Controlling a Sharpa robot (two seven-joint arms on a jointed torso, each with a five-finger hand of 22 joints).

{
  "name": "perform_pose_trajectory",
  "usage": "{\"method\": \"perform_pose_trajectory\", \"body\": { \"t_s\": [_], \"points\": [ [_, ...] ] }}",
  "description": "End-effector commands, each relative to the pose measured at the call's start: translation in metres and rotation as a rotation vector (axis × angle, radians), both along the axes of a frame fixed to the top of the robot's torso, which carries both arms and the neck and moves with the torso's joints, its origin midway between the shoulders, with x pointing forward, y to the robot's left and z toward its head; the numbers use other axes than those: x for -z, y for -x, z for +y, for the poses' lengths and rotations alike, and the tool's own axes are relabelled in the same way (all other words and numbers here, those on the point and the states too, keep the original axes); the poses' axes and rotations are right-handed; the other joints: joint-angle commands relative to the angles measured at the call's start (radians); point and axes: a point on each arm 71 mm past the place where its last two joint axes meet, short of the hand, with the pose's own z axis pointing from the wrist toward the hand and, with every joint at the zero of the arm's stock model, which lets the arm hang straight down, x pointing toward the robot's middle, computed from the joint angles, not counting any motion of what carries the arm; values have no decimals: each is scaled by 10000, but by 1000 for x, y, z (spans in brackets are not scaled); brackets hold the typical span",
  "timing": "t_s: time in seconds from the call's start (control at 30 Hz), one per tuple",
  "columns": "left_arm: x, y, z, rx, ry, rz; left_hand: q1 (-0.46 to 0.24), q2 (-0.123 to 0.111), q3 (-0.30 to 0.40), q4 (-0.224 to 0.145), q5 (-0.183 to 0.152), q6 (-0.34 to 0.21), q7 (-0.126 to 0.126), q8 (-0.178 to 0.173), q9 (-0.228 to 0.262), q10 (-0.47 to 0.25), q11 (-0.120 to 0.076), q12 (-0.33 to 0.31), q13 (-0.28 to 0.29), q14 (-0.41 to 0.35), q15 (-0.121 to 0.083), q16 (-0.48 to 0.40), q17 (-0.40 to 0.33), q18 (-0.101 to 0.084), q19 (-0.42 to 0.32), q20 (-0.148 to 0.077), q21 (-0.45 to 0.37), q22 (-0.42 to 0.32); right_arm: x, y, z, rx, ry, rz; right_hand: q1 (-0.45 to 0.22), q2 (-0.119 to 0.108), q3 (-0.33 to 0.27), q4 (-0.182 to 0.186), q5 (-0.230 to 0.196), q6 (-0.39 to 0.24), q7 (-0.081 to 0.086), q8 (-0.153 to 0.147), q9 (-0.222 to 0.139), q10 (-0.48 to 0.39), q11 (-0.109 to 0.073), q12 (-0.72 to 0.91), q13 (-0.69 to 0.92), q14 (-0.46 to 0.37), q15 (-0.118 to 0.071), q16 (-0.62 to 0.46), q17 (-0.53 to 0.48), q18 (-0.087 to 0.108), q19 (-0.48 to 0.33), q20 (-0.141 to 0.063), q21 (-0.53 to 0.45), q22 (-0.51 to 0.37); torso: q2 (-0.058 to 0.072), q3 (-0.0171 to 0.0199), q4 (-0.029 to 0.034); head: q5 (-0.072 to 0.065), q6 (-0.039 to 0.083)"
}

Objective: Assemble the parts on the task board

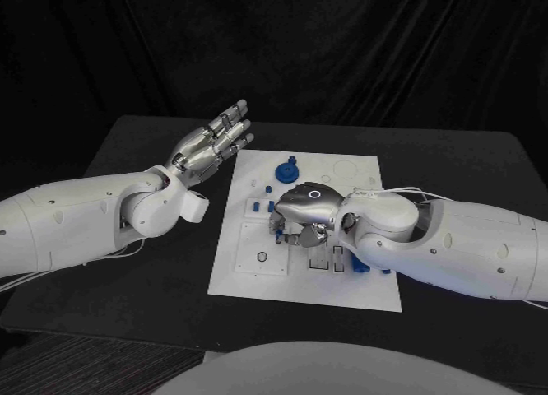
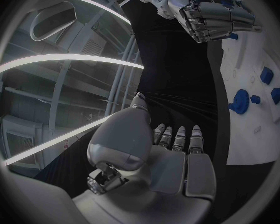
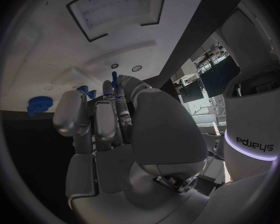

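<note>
Your right hand (image 1: 304, 216) is above the middle of the white task board (image 1: 257, 271), fingers curled together; from the right wrist view a thin blue part (image 3: 114, 79) stands at its fingertips, though you cannot tell whether it is pinched. Your left hand (image 1: 211, 145) is raised beside the board's far left corner, fingers spread and straight, holding nothing. A round blue part (image 1: 285, 171) sits near the board's far edge. The board lies on the black desk (image 1: 120, 280).
</note>
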Motion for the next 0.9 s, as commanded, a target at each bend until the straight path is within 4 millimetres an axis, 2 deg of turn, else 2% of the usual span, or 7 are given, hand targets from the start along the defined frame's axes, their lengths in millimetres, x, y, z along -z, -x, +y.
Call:
{"method": "perform_pose_trajectory", "body": {
  "t_s": [0.03, 0.5, 0.9],
  "points": [
    [-7, 2, -1, 59, 780, -839, 92, 9, 71, -8, 39, -13, 70, 23, 11, 0, 79, -33, -17, -22, 73, -37, -9, -46, 14, 75, -58, -14, 2, 1, 1, -67, 15, -20, 66, -10, 5, -71, -6, -41, 45, -58, 14, 51, 8, -41, 9, 112, 50, 57, 1, -67, 73, 9, 53, 1483, 7, 0, 12, -6, 0],
    [-7, 2, -3, 179, 801, -757, 257, 13, 121, -23, 176, 71, 226, 38, 24, 0, 169, -33, -17, -22, 195, -37, -9, -89, 14, 142, -58, -14, 7, 1, 0, 48, 252, 139, 73, -17, 20, -95, 9, -57, 54, -75, 15, 50, 15, -58, 8, 103, 53, 50, -15, -62, 64, 11, 28, 1476, -15, -4, 2, -9, 0],
    [-6, 2, -3, 234, 810, -714, 325, 17, 145, -28, 241, 91, 260, 41, 26, 0, 221, -33, -17, -22, 240, -37, -9, -113, 14, 162, -58, -14, 10, 1, 0, 99, 394, 246, 90, -17, 46, -128, 31, -76, 64, -96, 17, 50, 22, -78, 8, 92, 60, 48, -22, -59, 55, 15, 18, 1472, -16, -14, -1, 32, 0]
  ]
}}
